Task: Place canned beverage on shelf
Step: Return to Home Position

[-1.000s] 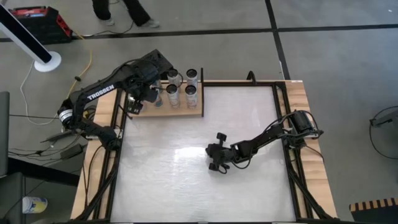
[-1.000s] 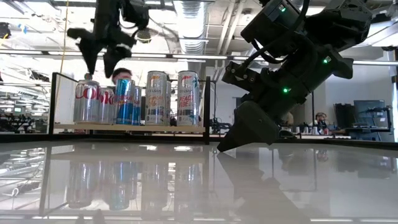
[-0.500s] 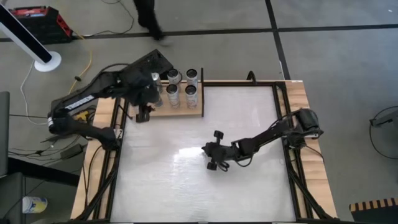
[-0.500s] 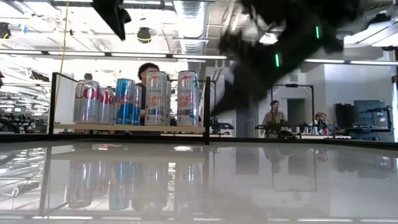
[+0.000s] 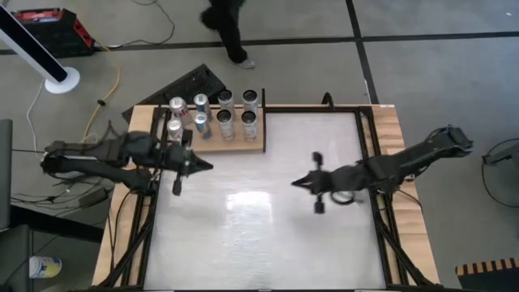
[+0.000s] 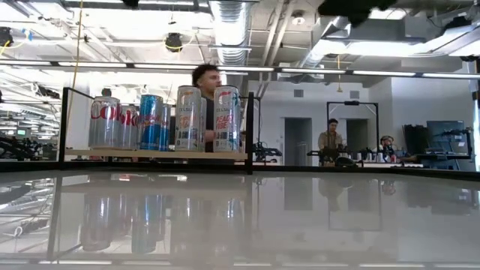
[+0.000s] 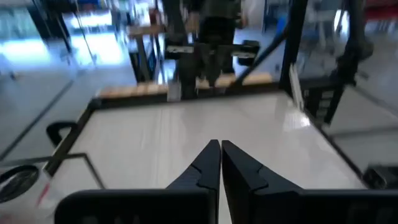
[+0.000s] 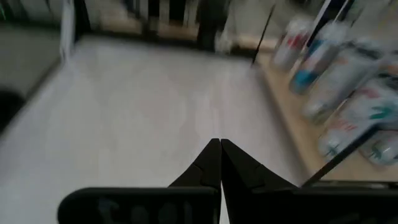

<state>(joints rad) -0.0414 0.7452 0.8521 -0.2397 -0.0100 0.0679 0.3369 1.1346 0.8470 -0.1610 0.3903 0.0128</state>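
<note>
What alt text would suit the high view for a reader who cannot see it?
Metal beverage cans stand in two rows on a pale wooden shelf board at the top-left corner of the glossy white tabletop. The dark left arm and dark right arm reach over the table from either side, jaws shut and empty.

You had a glossy white tabletop (image 6: 300,217), smooth enough to mirror what stood on it. In its corner on the left arm's side, the flat pale wooden shelf board (image 5: 235,147) looked matt, plain bare wood. The tall printed metal cans (image 6: 189,118) on it shone. The narrow wooden side strips (image 5: 389,126) looked matt too. The left gripper (image 7: 220,144) and right gripper (image 8: 220,142) showed dark, matt fingers.
</note>
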